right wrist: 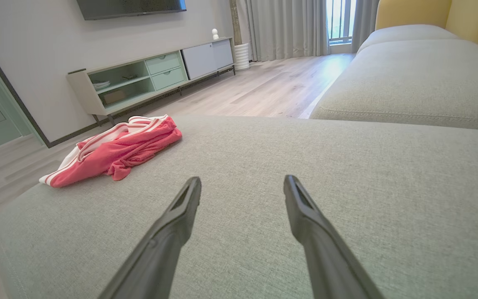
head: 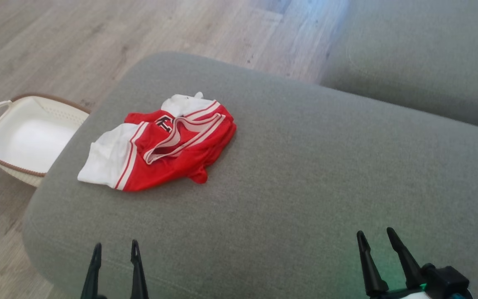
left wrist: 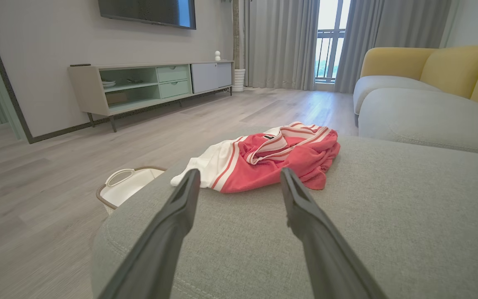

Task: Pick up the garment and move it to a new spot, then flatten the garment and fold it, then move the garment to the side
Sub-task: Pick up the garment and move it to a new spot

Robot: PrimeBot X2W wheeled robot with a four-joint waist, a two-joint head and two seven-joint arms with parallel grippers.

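A crumpled red and white garment point(head: 162, 143) with striped trim lies on the left part of a grey sofa cushion point(head: 305, 174). My left gripper point(head: 115, 248) hovers open near the cushion's front edge, well short of the garment point(left wrist: 264, 155), nothing between its fingers. My right gripper point(head: 375, 235) stands open over the cushion's front right, far from the cloth. In the right wrist view the garment point(right wrist: 116, 149) sits off to the left of my open right gripper point(right wrist: 242, 182). In the left wrist view my left gripper point(left wrist: 239, 174) points at the garment's near edge.
A white basket point(head: 23, 137) with a brown rim stands on the wooden floor left of the cushion. A second grey sofa seat point(head: 421, 54) lies beyond at the right. A low TV cabinet point(left wrist: 152, 85) lines the far wall.
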